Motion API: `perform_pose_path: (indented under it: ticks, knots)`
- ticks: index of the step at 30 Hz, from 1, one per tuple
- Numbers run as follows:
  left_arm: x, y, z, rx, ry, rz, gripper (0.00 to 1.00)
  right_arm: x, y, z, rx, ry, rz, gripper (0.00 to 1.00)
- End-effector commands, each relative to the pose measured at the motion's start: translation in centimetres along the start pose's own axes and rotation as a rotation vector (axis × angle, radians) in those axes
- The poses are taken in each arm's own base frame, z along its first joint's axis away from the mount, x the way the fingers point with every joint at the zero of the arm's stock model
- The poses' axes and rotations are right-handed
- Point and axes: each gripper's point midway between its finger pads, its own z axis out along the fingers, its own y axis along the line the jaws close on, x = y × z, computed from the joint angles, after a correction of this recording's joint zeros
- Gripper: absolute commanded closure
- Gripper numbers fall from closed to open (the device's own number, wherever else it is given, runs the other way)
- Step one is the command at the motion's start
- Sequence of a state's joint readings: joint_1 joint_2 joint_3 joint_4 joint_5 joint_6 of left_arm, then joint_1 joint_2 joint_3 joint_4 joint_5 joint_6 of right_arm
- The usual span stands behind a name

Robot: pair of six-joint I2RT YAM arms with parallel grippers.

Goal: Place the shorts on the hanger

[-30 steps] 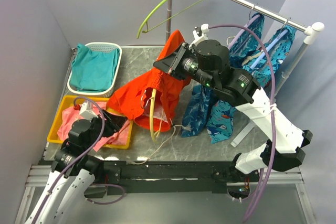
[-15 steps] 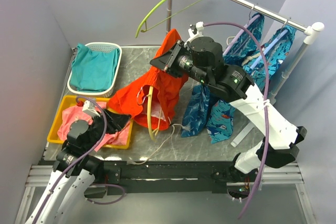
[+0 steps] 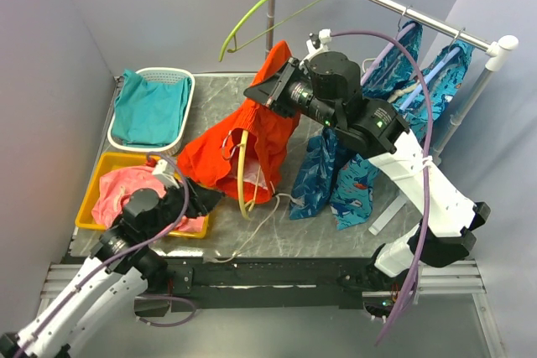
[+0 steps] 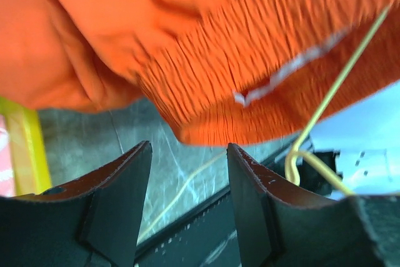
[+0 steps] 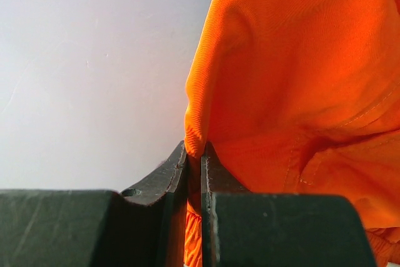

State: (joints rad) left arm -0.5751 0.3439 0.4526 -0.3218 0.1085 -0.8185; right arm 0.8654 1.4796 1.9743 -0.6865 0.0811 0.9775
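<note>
Red-orange shorts (image 3: 239, 153) hang over mid-counter, a top fold pinched in the right gripper (image 5: 194, 154), their waistband and the yellow hanger (image 3: 242, 182) just ahead of the spread left gripper (image 4: 187, 154) by the front edge.

One pair of shorts (image 3: 243, 144), one yellow hanger (image 3: 242, 180), one green hanger (image 3: 252, 16), one white basket (image 3: 159, 70).

Soft, bright, even light fills the overhead view; the shorts (image 3: 243, 144) cast only a faint shadow on the desk (image 3: 319, 232) toward its near edge. The left wrist view smears the orange fabric with motion blur, though the left gripper (image 4: 189, 154) looks crisp. The right wrist view shows sharp weave against a pale, washed-out wall (image 5: 94, 60).
</note>
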Motion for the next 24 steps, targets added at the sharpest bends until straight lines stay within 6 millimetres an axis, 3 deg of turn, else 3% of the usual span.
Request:
perform_pose_path:
  ticks: [1, 3, 8, 14, 16, 17, 18, 20, 22, 24]
  knots:
    - [-0.8, -0.5, 0.6, -0.032, -0.048, 0.047, 0.42, -2.9, 4.0, -1.3, -0.153, -0.077, 0.027, 1.0]
    - [-0.5, -0.8, 0.7, -0.026, -0.045, 0.047, 0.42, -2.7, 3.9, -1.2, -0.153, -0.071, 0.032, 1.0]
    - [-1.8, -0.1, 1.8, -0.094, -0.127, 0.031, 0.41, -2.7, 4.2, -1.4, -0.171, -0.068, 0.046, 1.0]
    - [-2.8, -1.1, 3.0, -0.08, -0.185, 0.02, 0.44, -2.8, 4.2, -1.6, -0.177, -0.075, 0.067, 1.0]
    - [-2.2, -0.8, 3.1, -0.11, -0.162, 0.022, 0.57, -3.0, 4.3, -1.7, -0.184, -0.085, 0.076, 1.0]
    - [-2.3, -0.9, 2.9, -0.116, -0.162, 0.012, 0.66, -3.1, 4.3, -1.7, -0.187, -0.091, 0.082, 1.0]
    - [-2.0, -0.9, 2.8, -0.12, -0.147, 0.012, 0.83, -3.4, 4.6, -1.9, -0.203, -0.106, 0.09, 1.0]
    - [-1.7, -1.1, 1.9, -0.125, -0.119, -0.007, 0.96, -3.9, 4.8, -1.9, -0.212, -0.131, 0.1, 1.0]
    - [-0.6, -0.7, 0.9, -0.153, -0.052, -0.009, 0.99, -4.9, 5.2, -2.0, -0.227, -0.18, 0.109, 1.0]
    - [-0.6, -1.5, 0.1, -0.146, -0.012, -0.034, 0.99, -5.9, 5.6, -2.2, -0.254, -0.23, 0.119, 1.0]
